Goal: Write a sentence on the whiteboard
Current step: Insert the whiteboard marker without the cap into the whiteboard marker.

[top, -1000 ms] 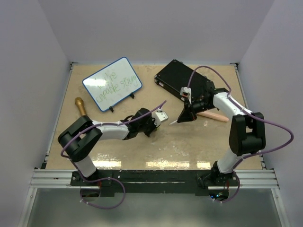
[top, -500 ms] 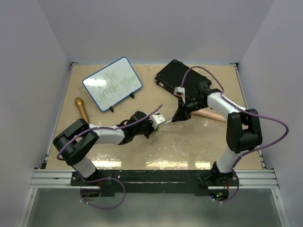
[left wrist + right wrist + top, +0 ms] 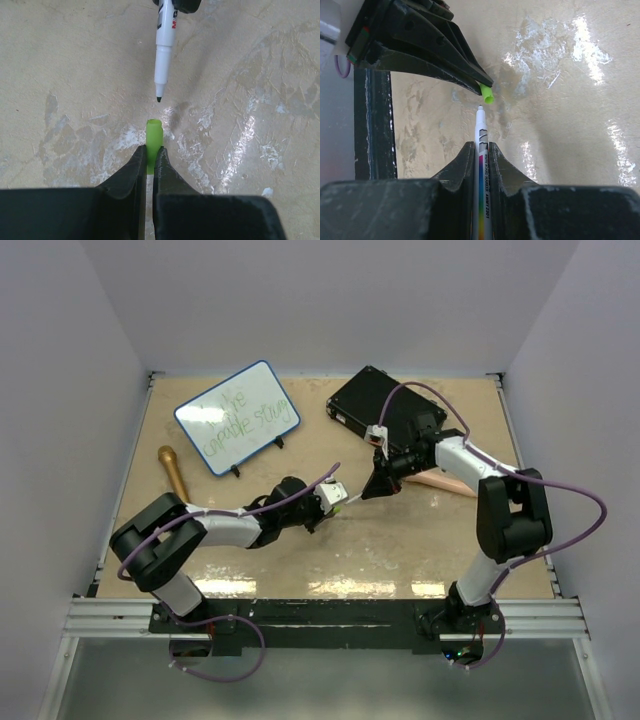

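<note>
Two green lines of the sentence (image 3: 240,426) sit on the whiteboard (image 3: 256,384), propped far-left on the bench (image 3: 420,540). Writing looks done; only capping seems left (my read). Mid-bench, the right tool (image 3: 481,150) clamps the marker (image 3: 481,127), tip just short of the green cap (image 3: 154,131) pinched in the left tool (image 3: 150,159).

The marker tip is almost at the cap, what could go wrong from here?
1. The marker tip sits slightly off the cap mouth and at an angle, so it may hit the rim and smear ink.
2. The left gripper pinches the cap only at its fingertips; a push could slide or twist it loose.
</note>
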